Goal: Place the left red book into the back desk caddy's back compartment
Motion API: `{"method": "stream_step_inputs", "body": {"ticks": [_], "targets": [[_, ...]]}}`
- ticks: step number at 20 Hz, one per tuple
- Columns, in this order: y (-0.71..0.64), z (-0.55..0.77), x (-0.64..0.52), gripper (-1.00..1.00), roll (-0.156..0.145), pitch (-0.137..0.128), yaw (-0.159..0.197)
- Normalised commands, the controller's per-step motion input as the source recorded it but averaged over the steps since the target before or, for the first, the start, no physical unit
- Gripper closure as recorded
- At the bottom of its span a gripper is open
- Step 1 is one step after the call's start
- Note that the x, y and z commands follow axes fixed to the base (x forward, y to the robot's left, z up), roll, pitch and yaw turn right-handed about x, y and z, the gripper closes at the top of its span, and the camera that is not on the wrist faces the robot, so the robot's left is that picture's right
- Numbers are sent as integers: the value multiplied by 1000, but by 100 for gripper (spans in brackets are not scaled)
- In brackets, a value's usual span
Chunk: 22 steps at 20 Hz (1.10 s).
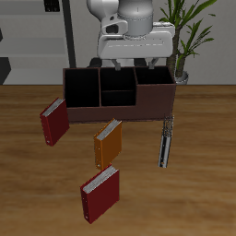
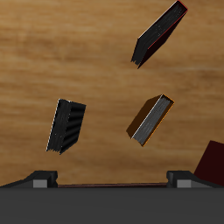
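Even, soft light; coarse, low-resolution renders

1. The back desk caddy [image 1: 118, 93] stands at the upper centre of the exterior frame, on the tabletop [image 1: 198, 198].
2. The end effector [image 1: 132, 66] hangs above the caddy's middle section.
3. One book [image 1: 54, 121] stands at centre left, just before the caddy's corner.
4. Another book [image 1: 109, 141] stands at centre.
5. The right red book [image 1: 100, 193] stands at lower centre, nearest the front edge.
6. A slim object [image 1: 165, 142] lies at centre right.
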Motion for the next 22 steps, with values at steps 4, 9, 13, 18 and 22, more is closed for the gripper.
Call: {"method": "stream_step_inputs", "body": {"ticks": [4, 9, 13, 18, 22], "targets": [[91, 9, -20, -100, 14, -6, 11], [93, 39, -9, -100, 9, -3, 3], [-7, -12, 13, -100, -3, 0, 0], [-63, 31, 92, -100, -20, 3, -8], [-78, 51, 175, -100, -20, -3, -12]]}}
